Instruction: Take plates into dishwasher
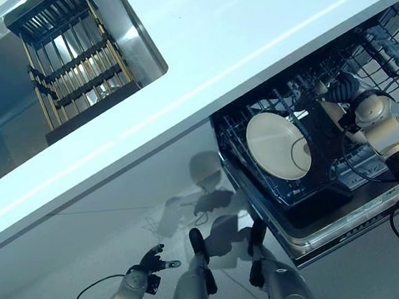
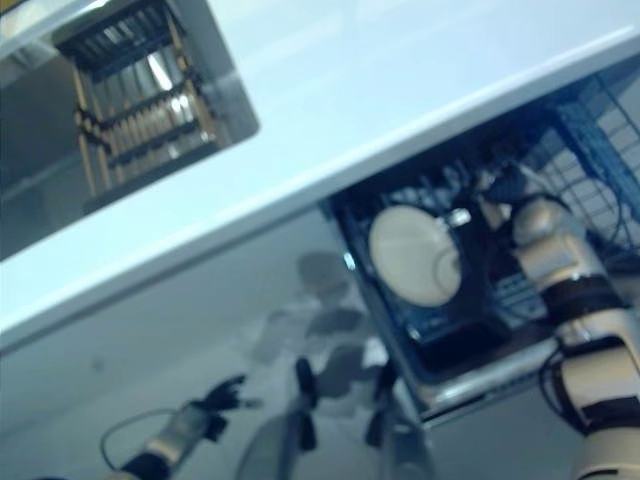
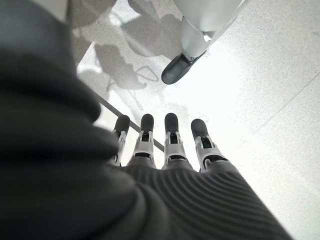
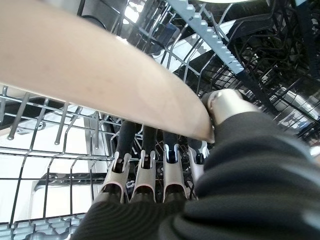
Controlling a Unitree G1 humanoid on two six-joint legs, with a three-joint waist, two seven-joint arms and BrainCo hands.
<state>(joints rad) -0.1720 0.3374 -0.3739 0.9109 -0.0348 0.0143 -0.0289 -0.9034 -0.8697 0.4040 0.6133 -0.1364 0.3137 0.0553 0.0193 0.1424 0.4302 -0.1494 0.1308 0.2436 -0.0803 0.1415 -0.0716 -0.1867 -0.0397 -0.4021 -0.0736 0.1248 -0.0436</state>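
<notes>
Plates, two: one held in the right robot hand, the other round, cream-white, shallow, standing on edge in the pulled-out dishwasher rack of dark wire, its face turned outward. In the right wrist view the held plate's pale rim sweeps across close to the camera, with the right robot hand beside it: fingers laid along the underside of the rim and the thumb pressed to its edge, so the robot hand is clamped on the plate.

Left robot hand, one: low over the pale speckled floor, well apart from the dishwasher. Its wrist view shows fingers straight and spread, holding nothing; the eye views show only a small dark shape there.

Dishwasher, one: under the bench, lower rack drawn out toward the robot. The eye views show the whole rack with the standing plate near its front left part; the right wrist view shows close wire tines and a grey toothed rail.

Bench, one: long white top, crossing the eye views on a slant above the dishwasher.

Sink, one: steel basin set in the bench, farthest away. It holds one dark slatted drying rack, seen only in the eye views.
</notes>
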